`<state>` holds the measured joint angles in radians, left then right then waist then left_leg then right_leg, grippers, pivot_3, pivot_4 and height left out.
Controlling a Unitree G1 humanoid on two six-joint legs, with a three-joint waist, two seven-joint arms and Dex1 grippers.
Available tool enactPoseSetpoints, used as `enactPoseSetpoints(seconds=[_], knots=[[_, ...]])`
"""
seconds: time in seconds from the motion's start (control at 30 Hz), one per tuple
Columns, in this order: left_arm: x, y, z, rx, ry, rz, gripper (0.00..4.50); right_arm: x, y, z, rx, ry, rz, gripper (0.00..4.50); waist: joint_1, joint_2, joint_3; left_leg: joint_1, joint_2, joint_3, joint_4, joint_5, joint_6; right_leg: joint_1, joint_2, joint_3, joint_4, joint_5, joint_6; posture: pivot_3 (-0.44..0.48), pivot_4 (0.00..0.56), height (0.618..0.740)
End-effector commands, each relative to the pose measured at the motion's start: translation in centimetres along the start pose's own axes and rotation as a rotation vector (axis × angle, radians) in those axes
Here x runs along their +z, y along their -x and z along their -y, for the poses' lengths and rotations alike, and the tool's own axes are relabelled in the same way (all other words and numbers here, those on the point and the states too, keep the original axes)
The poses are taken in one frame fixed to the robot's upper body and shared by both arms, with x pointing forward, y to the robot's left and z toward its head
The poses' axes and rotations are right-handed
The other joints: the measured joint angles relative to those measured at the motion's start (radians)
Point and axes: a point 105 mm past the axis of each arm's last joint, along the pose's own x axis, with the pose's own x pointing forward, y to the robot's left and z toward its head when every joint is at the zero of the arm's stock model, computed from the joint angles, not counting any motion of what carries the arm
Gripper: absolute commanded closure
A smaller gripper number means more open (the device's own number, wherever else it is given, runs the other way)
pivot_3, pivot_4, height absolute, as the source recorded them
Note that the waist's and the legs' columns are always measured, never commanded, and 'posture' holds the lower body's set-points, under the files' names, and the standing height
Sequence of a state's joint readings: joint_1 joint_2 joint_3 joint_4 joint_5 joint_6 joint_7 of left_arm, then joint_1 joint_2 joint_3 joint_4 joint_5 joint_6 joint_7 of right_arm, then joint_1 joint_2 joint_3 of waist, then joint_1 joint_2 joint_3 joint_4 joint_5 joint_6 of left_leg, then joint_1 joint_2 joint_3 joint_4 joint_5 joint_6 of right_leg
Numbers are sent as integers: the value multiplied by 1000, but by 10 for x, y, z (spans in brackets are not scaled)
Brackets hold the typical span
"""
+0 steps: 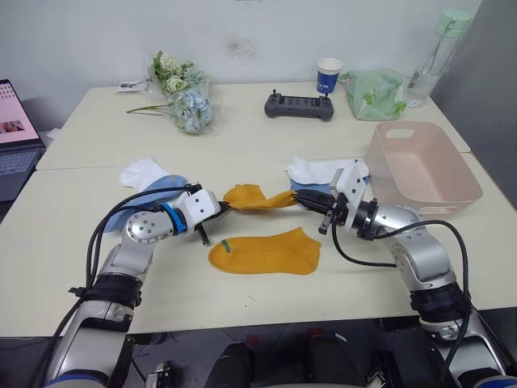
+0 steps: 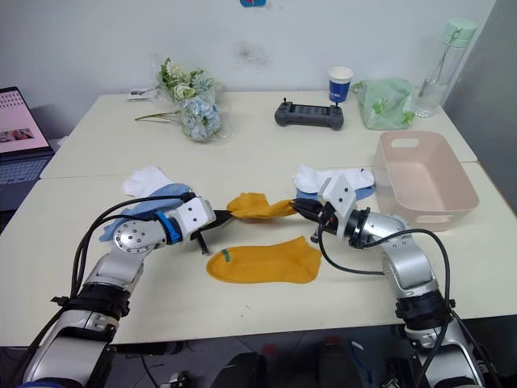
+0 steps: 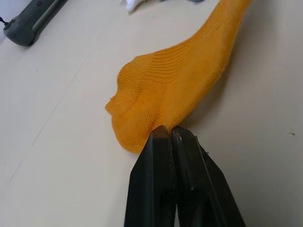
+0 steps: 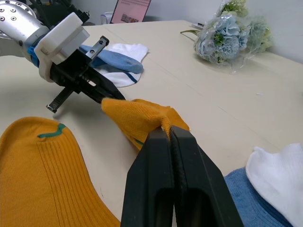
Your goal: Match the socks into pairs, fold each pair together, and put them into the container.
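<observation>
Mustard sock between both pincers

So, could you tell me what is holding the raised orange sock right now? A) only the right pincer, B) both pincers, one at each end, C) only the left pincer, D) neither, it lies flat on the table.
B: the left pincer and the right pincer are each shut on one end of the raised orange sock, stretching it between them above the table.

I see flower bouquet upper left; black controller, paper cup, green bag, bottle upper right; laptop far left.
</observation>
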<state>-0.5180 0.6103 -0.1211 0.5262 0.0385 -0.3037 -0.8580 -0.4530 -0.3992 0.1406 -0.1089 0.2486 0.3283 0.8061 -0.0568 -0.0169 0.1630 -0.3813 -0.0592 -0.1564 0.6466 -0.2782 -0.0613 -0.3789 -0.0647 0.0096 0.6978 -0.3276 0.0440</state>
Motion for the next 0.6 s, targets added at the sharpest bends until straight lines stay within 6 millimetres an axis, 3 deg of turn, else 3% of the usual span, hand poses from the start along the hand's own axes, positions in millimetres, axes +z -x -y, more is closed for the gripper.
enactPoseSetpoints(seconds=[0.03, 0.13, 0.4, 0.6], knots=[[8, 8, -6, 1, -10, 39, 3250, 13, 2, 5, -15, 35, 37, 4500, 0, 0, 0, 0, 0, 0, 0, 0, 0, 0, 0, 0, 0, 0, 0, 0, 150, 740], [8, 10, -3, -26, -44, 38, 2586, 12, 3, 4, -16, 34, 37, 4500, 0, 0, 0, 0, 0, 0, 0, 0, 0, 0, 0, 0, 0, 0, 0, 0, 150, 740], [-3, -4, 13, -85, -54, 11, 177, 12, 3, 3, -20, 30, 37, 4500, 0, 0, 0, 0, 0, 0, 0, 0, 0, 0, 0, 0, 0, 0, 0, 0, 150, 740], [13, -10, 8, -91, 109, 108, 20, 12, 1, 0, -15, 30, 40, 4500, 6, 0, 0, 0, -2, 0, 1, 0, 0, 1, 0, -1, 0, 0, 0, 0, 150, 740]])
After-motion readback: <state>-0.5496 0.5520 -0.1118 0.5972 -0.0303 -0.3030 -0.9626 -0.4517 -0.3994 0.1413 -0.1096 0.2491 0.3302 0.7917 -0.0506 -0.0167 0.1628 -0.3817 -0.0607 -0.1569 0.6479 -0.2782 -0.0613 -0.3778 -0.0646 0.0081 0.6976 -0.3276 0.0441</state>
